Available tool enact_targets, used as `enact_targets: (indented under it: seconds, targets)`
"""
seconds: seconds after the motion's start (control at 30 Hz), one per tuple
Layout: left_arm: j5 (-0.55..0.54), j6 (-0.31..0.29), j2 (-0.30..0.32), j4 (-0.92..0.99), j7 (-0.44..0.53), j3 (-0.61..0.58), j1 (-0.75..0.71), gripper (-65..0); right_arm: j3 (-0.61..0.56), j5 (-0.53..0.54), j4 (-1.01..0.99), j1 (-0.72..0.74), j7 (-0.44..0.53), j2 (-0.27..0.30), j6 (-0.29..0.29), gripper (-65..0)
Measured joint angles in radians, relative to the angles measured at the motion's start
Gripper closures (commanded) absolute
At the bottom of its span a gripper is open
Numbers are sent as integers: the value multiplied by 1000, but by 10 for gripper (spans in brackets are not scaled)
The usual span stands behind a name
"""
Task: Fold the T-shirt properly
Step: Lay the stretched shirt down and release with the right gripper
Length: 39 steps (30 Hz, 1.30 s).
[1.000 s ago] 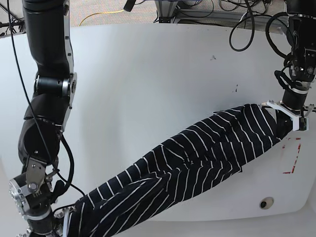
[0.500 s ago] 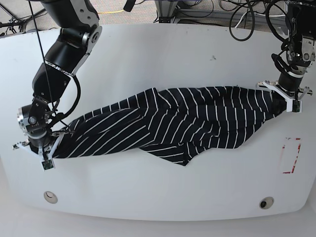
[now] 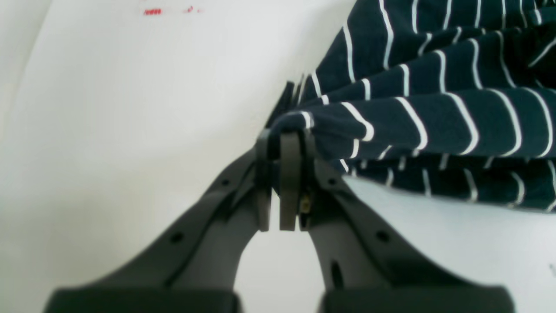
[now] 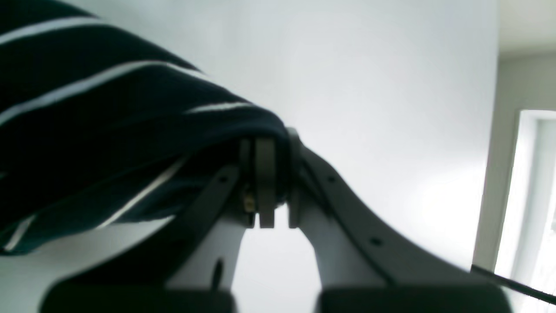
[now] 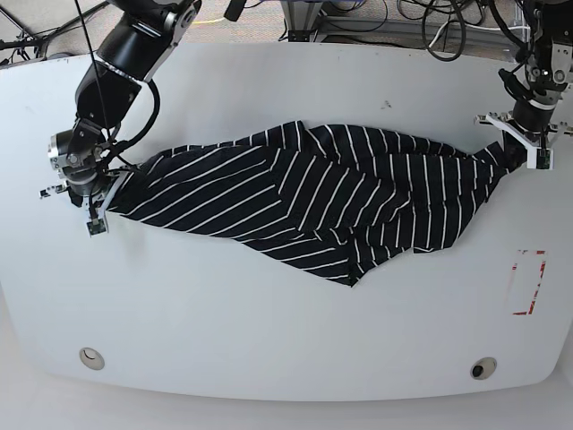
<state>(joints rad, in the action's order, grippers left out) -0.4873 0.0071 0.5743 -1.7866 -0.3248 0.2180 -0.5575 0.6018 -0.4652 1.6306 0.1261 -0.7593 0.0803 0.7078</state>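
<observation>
The dark navy T-shirt (image 5: 313, 197) with thin white stripes hangs stretched between both arms across the white table (image 5: 269, 331), sagging to a point at its lower middle. My left gripper (image 5: 517, 154), at the right of the base view, is shut on one bunched end of the T-shirt (image 3: 391, 108); in the left wrist view its fingers (image 3: 289, 182) pinch the fabric edge. At the left of the base view my right gripper (image 5: 106, 199) is shut on the other end. The right wrist view shows its fingers (image 4: 265, 182) clamped on the dark cloth (image 4: 108, 143).
A red outlined rectangle mark (image 5: 528, 282) lies on the table at the right. Two round holes (image 5: 89, 357) (image 5: 483, 368) sit near the front edge. Cables (image 5: 430, 27) and stands crowd the floor behind the table.
Both arms have carried the T-shirt away from the front edge toward the table's middle and far side. The right arm swung from the near left corner up to the left edge. The shirt now spreads wider.
</observation>
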Motion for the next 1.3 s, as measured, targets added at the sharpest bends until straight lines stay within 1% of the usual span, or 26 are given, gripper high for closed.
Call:
enact_targets:
  seconds: [0.07, 0.17, 0.27, 0.4, 0.47, 0.6, 0.67, 0.7, 0.73, 0.77, 0.83, 0.93, 1.0, 1.03, 1.07, 1.2, 1.3]
  targets:
    - [-1, -8, 1, 22, 6, 0, -9, 0, 10, -3, 0, -15, -6, 0, 0, 0]
    - [-4, -10, 15, 73, -1, -8, -10, 0, 48, -2, -8, -7, -41, -8, 0, 0]
    - [-3, -6, 16, 101, -1, -8, -11, 0, 82, 2, -40, -2, -56, -14, 0, -2]
    - [-3, -4, 16, 103, 0, -8, -7, 0, 109, -5, -56, -11, -66, -15, -1, -46]
    - [-2, -3, 17, 104, 4, -8, -5, 0, 113, -10, -54, -10, -68, -14, -2, -101]
    - [0, -3, 18, 105, 2, -7, -8, 0, 111, -1, 1, -9, -68, -38, -3, -311]
    - [0, -3, 17, 108, 3, -8, -7, 0, 107, -3, 43, -9, -68, -48, -2, -426]
    - [0, -3, 18, 109, 3, -8, -7, 0, 107, 8, 72, -9, -68, -51, -3, -455]
    - [0, -3, 20, 109, 3, -8, -7, 0, 107, 42, 101, -16, -78, -50, -3, -471]
    - [0, -3, 20, 109, 3, -8, -7, 0, 107, 75, 130, -27, -88, -49, -3, -482]
    - [0, -3, 19, 108, 3, -8, -7, 0, 98, 151, 200, -56, -108, -43, -8, -480]
    - [0, -3, 20, 107, 2, -8, -7, 0, 90, 248, 282, -113, -193, -43, -5, -482]
    - [0, -3, 21, 107, 3, -8, -8, 0, 51, 283, 330, -170, -228, -37, -7, -482]
    - [0, -3, 21, 107, 3, -8, -7, 0, 23, 304, 352, -206, -238, -35, -19, -482]
    - [0, -3, 19, 107, 2, -8, -6, 0, -4, 344, 369, -237, -236, -35, -10, -482]
    - [0, -3, 15, 105, 3, -8, -7, 0, -116, 432, 385, -349, -218, -39, -5, -482]
    - [0, -2, 16, 105, 2, -7, -7, 0, -184, 460, 385, -422, -168, -16, -4, -482]
